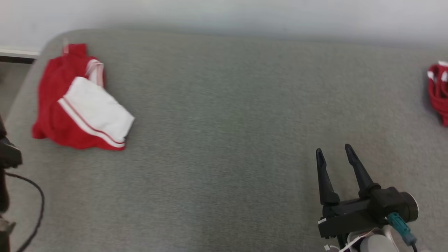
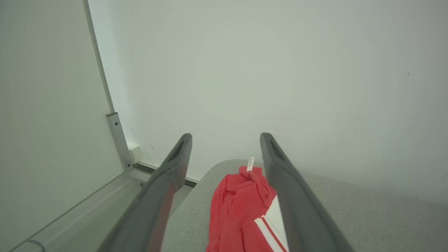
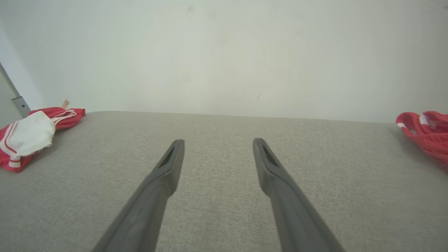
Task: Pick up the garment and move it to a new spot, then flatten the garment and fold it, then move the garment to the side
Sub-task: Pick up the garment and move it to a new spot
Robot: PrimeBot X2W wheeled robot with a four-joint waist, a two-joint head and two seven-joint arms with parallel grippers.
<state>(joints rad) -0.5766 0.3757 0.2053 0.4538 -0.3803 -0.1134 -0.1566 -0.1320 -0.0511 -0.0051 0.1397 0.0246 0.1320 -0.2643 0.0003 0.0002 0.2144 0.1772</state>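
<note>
A red garment (image 1: 57,105) with a white, red-striped panel lies folded in a compact heap at the far left of the grey fabric surface (image 1: 224,140). It shows too in the right wrist view, garment (image 3: 28,136), at the left. In the left wrist view my left gripper (image 2: 225,140) stands open in the air, and the garment (image 2: 238,206) lies below between its fingers, untouched. My right gripper (image 1: 333,149) is open at the lower right, far from that garment. Its fingers hover empty over bare fabric, right gripper (image 3: 218,143).
A second, crumpled red garment (image 1: 438,89) with white trim lies at the far right edge, also seen as garment (image 3: 425,134). A dark part of my left arm and a cable (image 1: 35,206) sit at the left edge. A white wall (image 1: 245,14) runs behind; the surface's rounded corner is at the far left.
</note>
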